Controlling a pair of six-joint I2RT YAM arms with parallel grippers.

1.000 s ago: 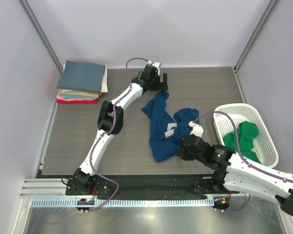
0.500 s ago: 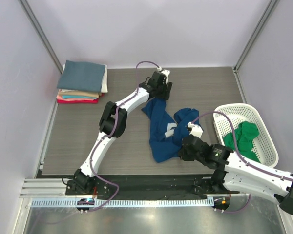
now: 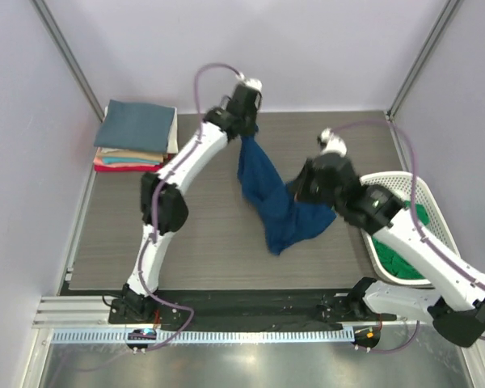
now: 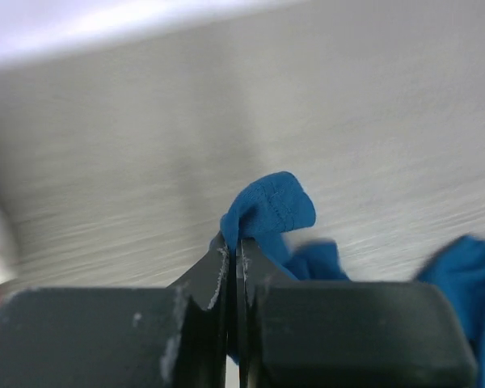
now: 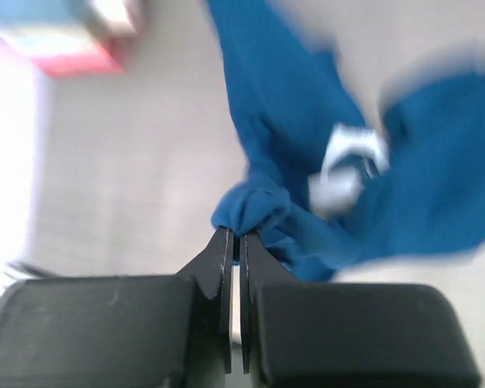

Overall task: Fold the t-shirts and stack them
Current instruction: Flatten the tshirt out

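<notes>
**Table** (image 3: 218, 250): grey wood-grain top. It no longer bears the full weight of the shirt being worked on.

**Navy blue t-shirt** (image 3: 275, 202): a second ago it lay crumpled flat on the table between the arms. It now hangs off the surface, slung between two raised grip points, with its lowest fold drooping toward the near middle of the table. The white print shows in the right wrist view.

**White mesh basket** (image 3: 404, 179): at the right edge, partly hidden behind the right arm.

**Stack of folded t-shirts** (image 3: 136, 125): far left corner, slate-blue one on top, unchanged.

**Green t-shirt** (image 3: 398, 260): in the basket, unfolded and untouched.

**Right gripper** (image 5: 236, 238): clamped on a bunched fold of the navy blue t-shirt, as it was before, and now lifted well above the table.

**Left gripper** (image 4: 233, 242): stood wide beside the shirt's far edge a second ago. Its jaws are now pinched on a stitched hem.

**Status**: the two-point pickup looks complete. The likely next need is to spread the shirt flat; folding has not begun.
</notes>
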